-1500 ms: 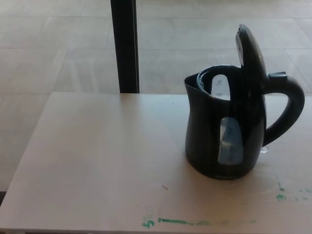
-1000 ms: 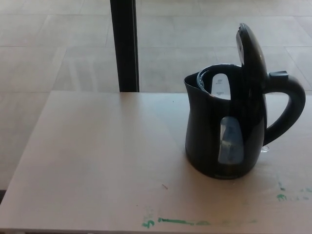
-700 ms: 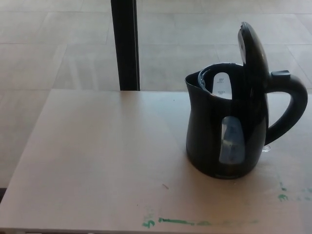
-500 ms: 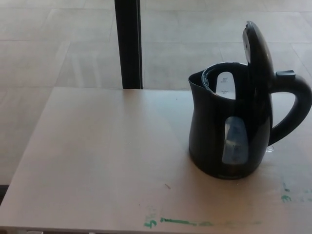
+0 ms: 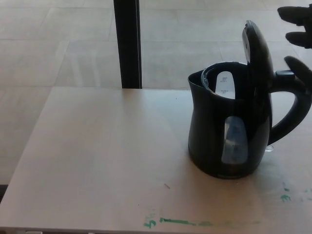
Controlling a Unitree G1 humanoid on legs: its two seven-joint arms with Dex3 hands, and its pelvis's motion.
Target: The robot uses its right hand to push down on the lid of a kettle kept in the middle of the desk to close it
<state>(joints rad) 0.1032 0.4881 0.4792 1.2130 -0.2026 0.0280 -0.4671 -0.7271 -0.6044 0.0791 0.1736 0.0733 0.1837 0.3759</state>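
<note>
One robot hand [image 5: 298, 34], your right, hovers spread and empty beside the upright lid [image 5: 254, 48]. The kettle [image 5: 231, 131] stands right of the tabletop's [image 5: 97, 156] middle. Push sideways and you could tip it.

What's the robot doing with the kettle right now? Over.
Right hand open, beside the lid, not touching. Left hand out of view. Kettle upright on desk, lid up. Nothing in the way.
</note>
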